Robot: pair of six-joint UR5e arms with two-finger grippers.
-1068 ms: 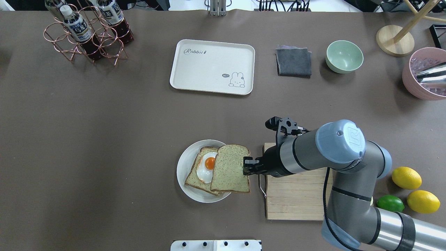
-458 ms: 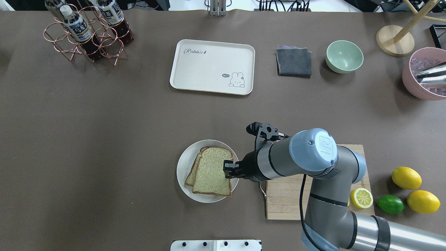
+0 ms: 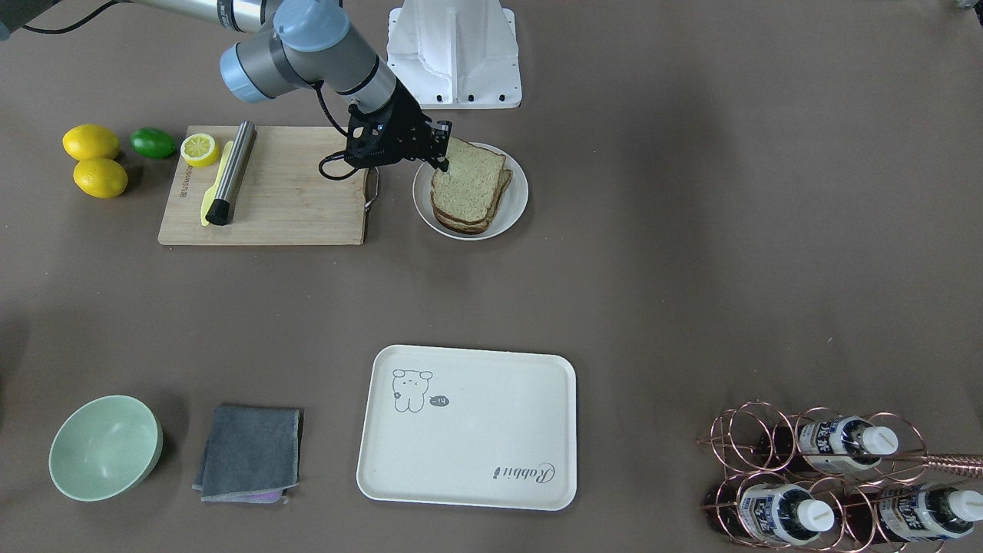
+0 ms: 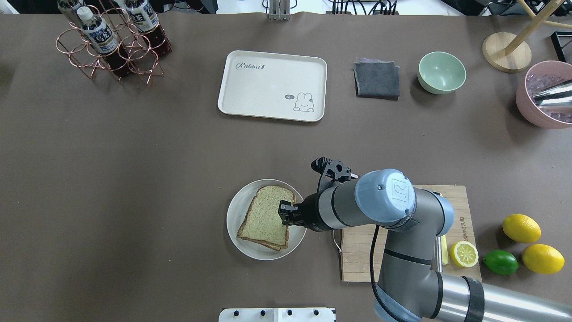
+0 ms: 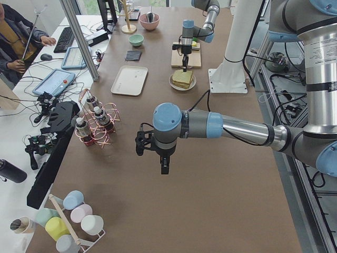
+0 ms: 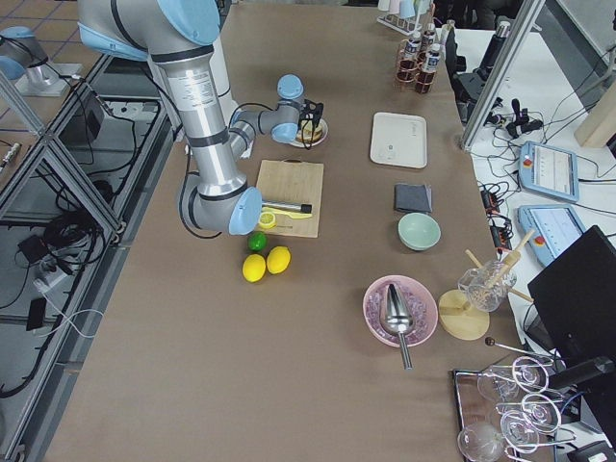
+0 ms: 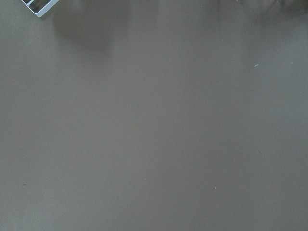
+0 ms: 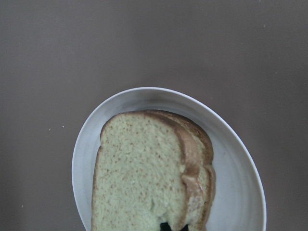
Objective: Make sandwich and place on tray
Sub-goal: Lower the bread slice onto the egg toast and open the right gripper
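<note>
The sandwich (image 4: pixel 264 217) lies on a round white plate (image 4: pixel 232 220): two tan bread slices stacked, with the egg hidden between them. My right gripper (image 4: pixel 286 213) is at the sandwich's right edge, shut on the top slice, which lies almost flush on the lower one. The right wrist view shows the stacked slices (image 8: pixel 144 173) on the plate (image 8: pixel 236 168). The cream tray (image 4: pixel 268 76) with the drawing and "Rabbit" script sits bare at the far middle of the table. My left gripper (image 5: pixel 164 166) hangs over bare table and shows only in the left side view; I cannot tell its state.
A wooden cutting board (image 4: pixel 375 255) lies right of the plate, under my right arm, with a lemon half (image 4: pixel 464 254) on it. Two lemons (image 4: pixel 521 228) and a lime (image 4: pixel 500 262) lie further right. A grey cloth (image 4: pixel 376 79), green bowl (image 4: pixel 441 72) and bottle rack (image 4: pixel 111 44) stand at the back.
My right gripper has moved left with the top slice and lowered it over the egg and lower slice. The egg, visible before, is now covered.
</note>
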